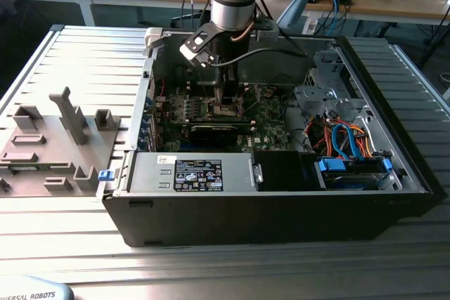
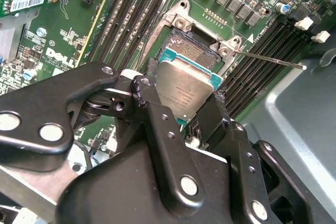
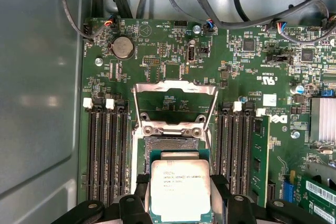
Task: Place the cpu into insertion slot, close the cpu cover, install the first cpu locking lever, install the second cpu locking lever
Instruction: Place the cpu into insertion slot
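1. The gripper (image 3: pixel 180 180) is seen inside the open computer case (image 1: pixel 281 209), low over the green circuit board (image 3: pixel 157 40).
2. The gripper is closed narrowly on the cpu (image 3: pixel 180 190); in both wrist views, one black finger (image 2: pixel 149 85) is pressed against each of two opposite edges of the chip.
3. The cpu is held with its silver-grey top upward, directly over the insertion slot (image 3: pixel 170 144).
4. Only a part of the slot is covered by the chip; a strip of the dark contact field is left uncovered at the side away from the gripper.
5. Whether the chip already touches the slot cannot be told.
6. The cpu cover (image 3: pixel 176 85) is open: it is raised from the far edge of the slot, and the board is seen through its square cut-out.
7. A thin metal lever (image 2: pixel 268 59) is seen sticking out beside the slot, not hooked down.
8. Rows of long black memory slots (image 3: pixel 107 150) are found on both sides of the slot.
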`<state>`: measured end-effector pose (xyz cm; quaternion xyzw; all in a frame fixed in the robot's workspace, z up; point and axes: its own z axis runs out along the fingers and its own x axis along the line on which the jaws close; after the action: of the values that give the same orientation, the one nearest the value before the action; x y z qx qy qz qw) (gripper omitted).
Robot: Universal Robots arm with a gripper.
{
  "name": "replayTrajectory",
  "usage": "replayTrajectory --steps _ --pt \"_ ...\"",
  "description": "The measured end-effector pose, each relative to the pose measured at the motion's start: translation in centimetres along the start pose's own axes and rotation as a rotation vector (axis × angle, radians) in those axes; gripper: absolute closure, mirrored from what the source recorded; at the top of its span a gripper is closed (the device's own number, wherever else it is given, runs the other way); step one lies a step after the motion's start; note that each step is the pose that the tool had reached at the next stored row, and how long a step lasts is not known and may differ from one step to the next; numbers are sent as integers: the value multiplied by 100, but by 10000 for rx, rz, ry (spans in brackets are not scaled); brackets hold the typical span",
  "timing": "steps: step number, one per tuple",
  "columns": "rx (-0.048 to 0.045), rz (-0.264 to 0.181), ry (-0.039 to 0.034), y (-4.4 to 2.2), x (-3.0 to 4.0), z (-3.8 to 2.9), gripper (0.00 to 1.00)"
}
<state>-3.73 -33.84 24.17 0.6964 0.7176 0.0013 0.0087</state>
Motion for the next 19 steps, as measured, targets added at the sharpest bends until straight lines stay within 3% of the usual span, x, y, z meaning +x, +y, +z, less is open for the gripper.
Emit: replayTrajectory --steps 6,10,17,19 --pt "1 0 -1 -1 0 21 46" --pt "2 -1 -66 -1 5 30 46" --pt "4 -1 -93 -1 19 36 46" --pt "4 -1 -93 -2 20 118 46"
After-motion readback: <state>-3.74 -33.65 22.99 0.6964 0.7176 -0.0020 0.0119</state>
